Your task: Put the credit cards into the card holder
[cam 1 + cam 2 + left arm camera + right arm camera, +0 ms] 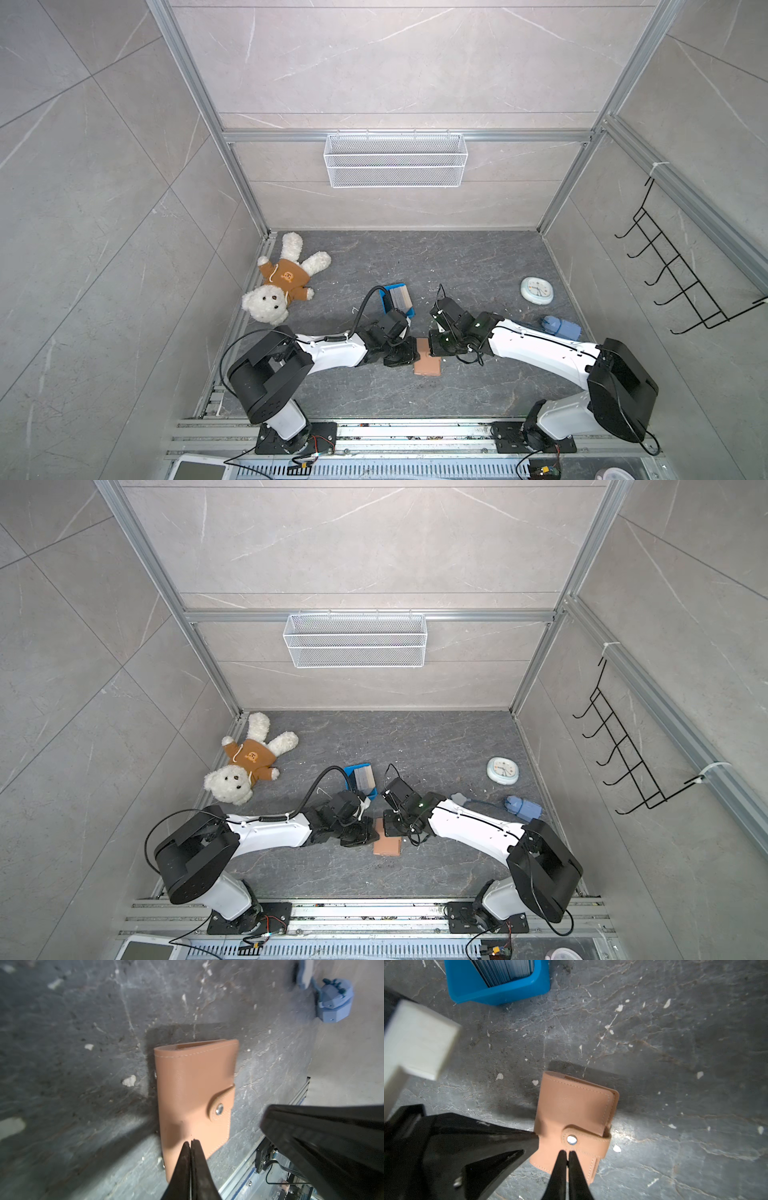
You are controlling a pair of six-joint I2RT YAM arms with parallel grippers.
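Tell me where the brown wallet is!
The card holder lies closed on the dark table, near the middle in both top views, between the left gripper and right gripper, blue tray just beyond.

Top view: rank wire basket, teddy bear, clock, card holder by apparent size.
1. wire basket, teddy bear: about alike; basket hangs nearer the camera.
2. card holder, clock: alike; holder partly covered.

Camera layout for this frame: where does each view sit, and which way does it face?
Top views: high overhead stereo pair, facing down at the table; left arm, right arm show whole.
Left wrist: looks along the left gripper, jaws shut, onto the card holder.
Right wrist: looks along the right gripper, jaws shut; credit cards beyond.
Shared: both wrist views show the holder's snap.
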